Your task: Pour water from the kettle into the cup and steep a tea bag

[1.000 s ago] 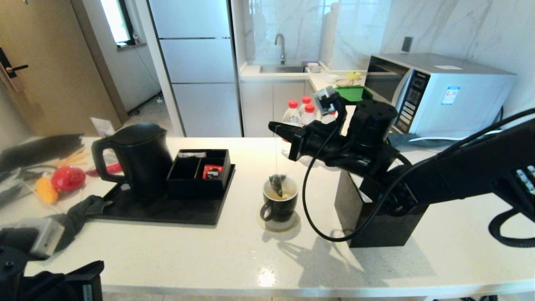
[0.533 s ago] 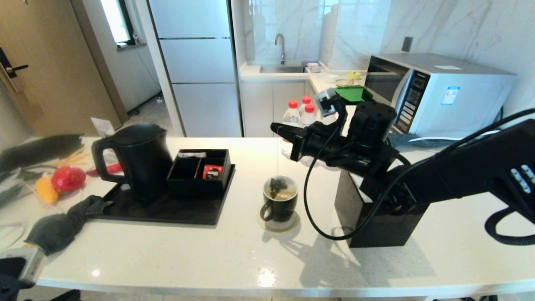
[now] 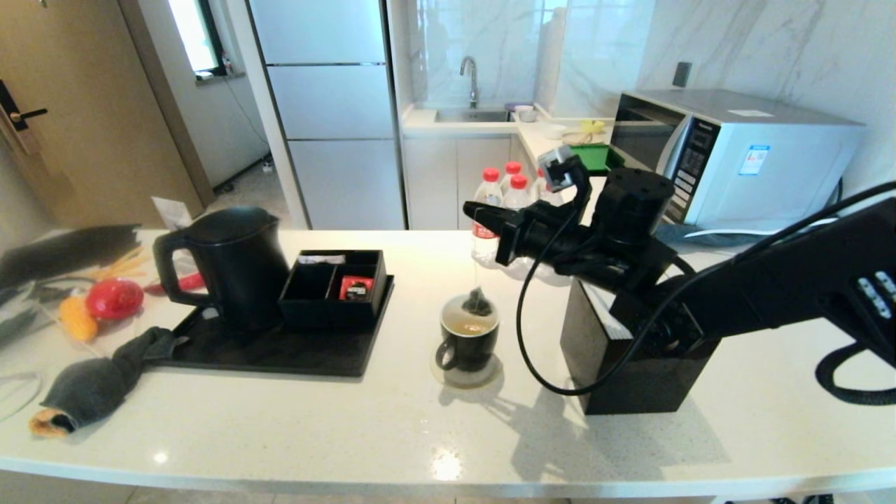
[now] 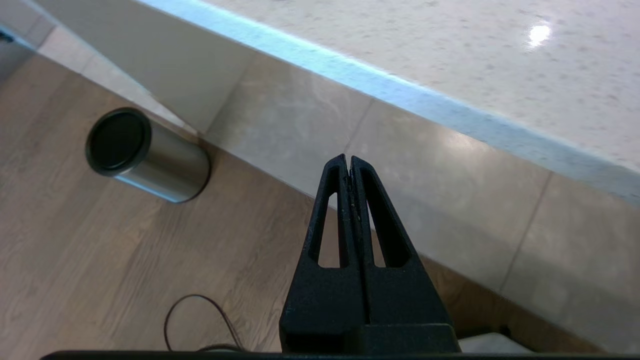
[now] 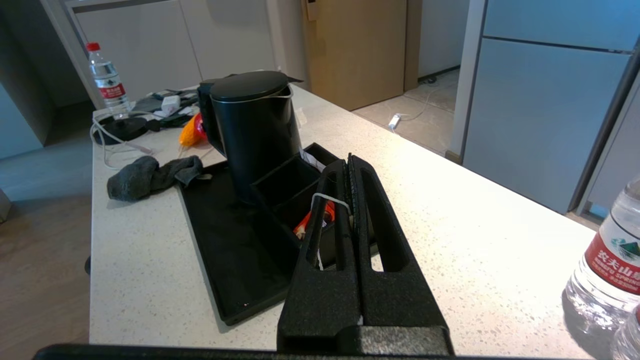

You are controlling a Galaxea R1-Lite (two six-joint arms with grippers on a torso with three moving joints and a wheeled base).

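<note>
The small black mug (image 3: 467, 344) stands on a round coaster mid-counter, with pale yellowish water (image 3: 465, 326) inside. The dark pyramid tea bag (image 3: 479, 302) hangs on its thin string at the mug's far rim, just above the liquid. My right gripper (image 3: 470, 208) is directly above the mug and shut on the string. In the right wrist view the white string (image 5: 326, 198) loops over one finger of my right gripper (image 5: 348, 160). The tall black kettle (image 3: 222, 264) stands upright on the tray to the left. My left gripper (image 4: 348, 161) is shut and empty, just beyond the counter edge over the floor.
A black tray (image 3: 280, 353) carries the kettle and a compartment box (image 3: 308, 287) with a red packet (image 3: 357, 287). Red-capped bottles (image 3: 501, 187), a microwave (image 3: 742, 157) and a black box (image 3: 633, 371) lie right of the mug. A grey cloth (image 3: 94, 381) lies front left.
My right gripper has shifted a little to the right. The tea bag dipped into the water, then rose to the mug's far rim. My left arm dropped out of the head view.
</note>
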